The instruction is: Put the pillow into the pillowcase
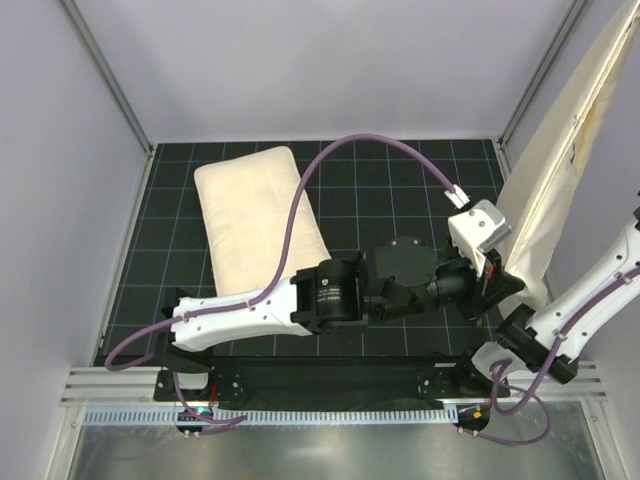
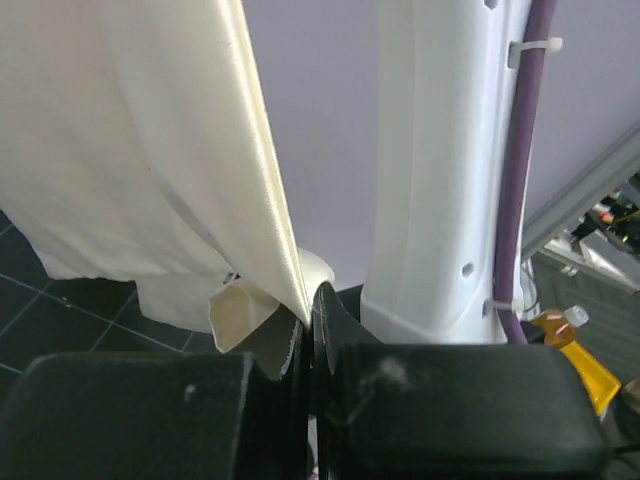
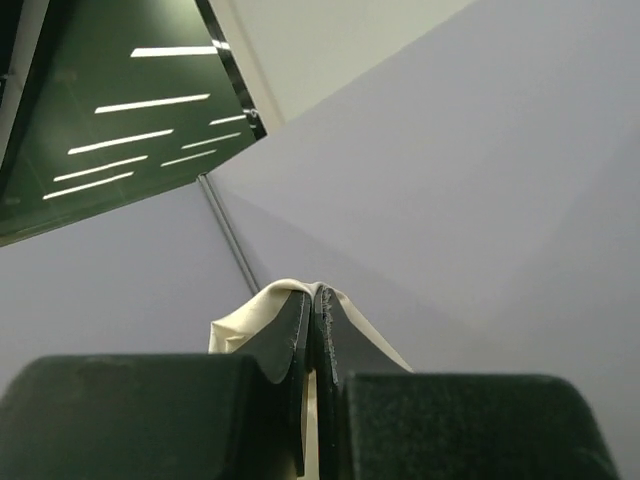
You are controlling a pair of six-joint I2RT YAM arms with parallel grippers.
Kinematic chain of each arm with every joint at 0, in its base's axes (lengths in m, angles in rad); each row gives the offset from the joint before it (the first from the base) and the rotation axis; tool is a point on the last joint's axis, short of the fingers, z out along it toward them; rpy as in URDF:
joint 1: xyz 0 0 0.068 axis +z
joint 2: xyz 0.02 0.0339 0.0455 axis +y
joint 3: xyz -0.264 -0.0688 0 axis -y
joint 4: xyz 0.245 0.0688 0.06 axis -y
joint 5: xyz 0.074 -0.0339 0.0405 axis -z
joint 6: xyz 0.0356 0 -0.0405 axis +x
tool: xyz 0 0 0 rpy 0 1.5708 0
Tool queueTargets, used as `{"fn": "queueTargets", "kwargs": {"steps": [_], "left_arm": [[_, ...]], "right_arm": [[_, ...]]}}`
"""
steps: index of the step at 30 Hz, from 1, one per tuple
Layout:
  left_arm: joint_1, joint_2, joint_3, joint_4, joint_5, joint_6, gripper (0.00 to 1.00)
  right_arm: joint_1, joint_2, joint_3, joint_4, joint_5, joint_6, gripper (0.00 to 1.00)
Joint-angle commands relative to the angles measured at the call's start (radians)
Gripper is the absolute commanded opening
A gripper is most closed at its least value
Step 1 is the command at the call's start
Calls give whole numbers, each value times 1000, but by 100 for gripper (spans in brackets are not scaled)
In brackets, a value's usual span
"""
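the left claw (image 2: 310, 312) is closed on a low edge of the case (image 2: 130, 150), and a small fold of the cloth sticks out just beside its tips. the right claw (image 3: 312, 300) is closed too, with a bit of the same cream cloth pinched between its tips and only bare wall beyond it (in the top view this claw itself is out of the picture, high on the right). so the case hangs as a long sheet from the right claw down to the left claw, over the right side of the table (image 1: 400, 200). the pillow (image 1: 258, 225) lies flat on the table, well apart from both claws, far to the left of the left claw, and no claw touches it. i judge that the step in hand is to spread the case and find its mouth; putting the pillow in is not yet begun. i cannot tell from these views where the open end is. the next move, i think, calls for the two claws to draw apart so that the mouth opens, and then to bring it toward the pillow, without letting the thin cloth slip out of the tips.
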Motion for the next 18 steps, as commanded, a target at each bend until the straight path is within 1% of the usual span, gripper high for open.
{"fn": "queueTargets", "kwargs": {"steps": [1, 2, 3, 4, 5, 6, 7, 8, 9, 10, 11, 12, 13, 15, 16, 17, 18], "left_arm": [[79, -57, -49, 45, -30, -167, 0], [130, -87, -191, 69, 85, -248, 0], [185, -121, -279, 111, 138, -330, 0], [282, -203, -393, 231, 170, -467, 0], [324, -242, -489, 264, 159, -506, 0], [358, -285, -660, 287, 143, -536, 0], [416, -348, -728, 310, 131, -551, 0], [443, -382, -787, 311, 113, -557, 0], [461, -411, -856, 314, 94, -563, 0], [499, -467, -972, 321, 79, -571, 0], [518, -495, -1037, 344, 74, -594, 0], [533, -517, -1087, 344, 74, -603, 0], [564, -569, -1181, 343, 73, -614, 0], [583, -616, -1247, 343, 67, -619, 0], [590, -638, -1294, 343, 48, -614, 0], [590, -682, -1313, 329, 41, -605, 0], [592, -699, -1332, 296, 34, -603, 0]], "right_arm": [[142, 112, -12, -201, -93, -110, 4], [187, 114, -21, -281, -65, -193, 4], [229, 120, -66, -342, -50, -273, 4], [316, 124, -102, -378, -33, -324, 4], [348, 137, -188, -410, -12, -396, 4], [388, 143, -230, -418, 5, -422, 4], [421, 147, -270, -423, 19, -448, 4], [488, 155, -306, -438, 36, -515, 4], [519, 163, -368, -452, 60, -548, 4], [546, 186, -389, -468, 111, -585, 4], [601, 201, -406, -493, 140, -614, 4], [625, 218, -434, -498, 182, -652, 4], [652, 268, -443, -499, 197, -663, 4], [720, 330, -427, -513, 219, -709, 4], [743, 397, -407, -533, 248, -730, 4], [764, 441, -343, -585, 262, -760, 4], [816, 480, -301, -619, 280, -814, 4]]}}
